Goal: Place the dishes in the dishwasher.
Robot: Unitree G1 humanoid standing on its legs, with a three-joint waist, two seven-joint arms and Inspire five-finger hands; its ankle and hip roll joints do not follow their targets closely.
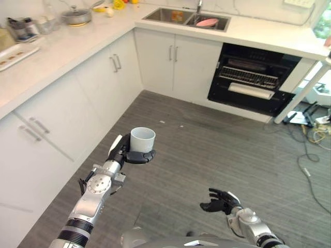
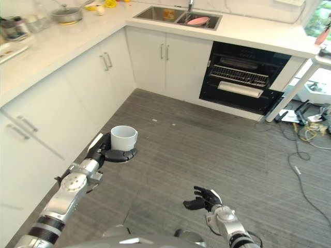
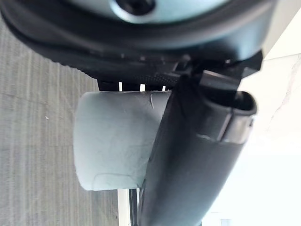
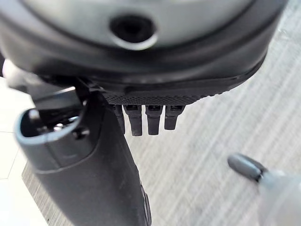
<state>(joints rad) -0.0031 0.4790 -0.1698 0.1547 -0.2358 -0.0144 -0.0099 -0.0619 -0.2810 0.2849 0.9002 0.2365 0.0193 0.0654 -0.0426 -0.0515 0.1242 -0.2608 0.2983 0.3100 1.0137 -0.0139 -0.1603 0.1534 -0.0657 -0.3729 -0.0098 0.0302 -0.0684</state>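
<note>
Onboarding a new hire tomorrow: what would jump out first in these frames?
First, the pale cup held upright in the left hand, raised above the grey floor beside the white cabinets. Next, the open dishwasher across the room under the counter, its racks visible, with a pink dish in the sink nearby. The right hand hangs low, relaxed and empty.

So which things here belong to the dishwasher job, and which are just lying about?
Job:
- cup, upright, held in the left hand
- open dishwasher under the counter
- pink dish in the sink
- right hand, open, holding nothing

Lying about:
- pot on the counter
- tray on the same counter
- cables on the floor
</note>
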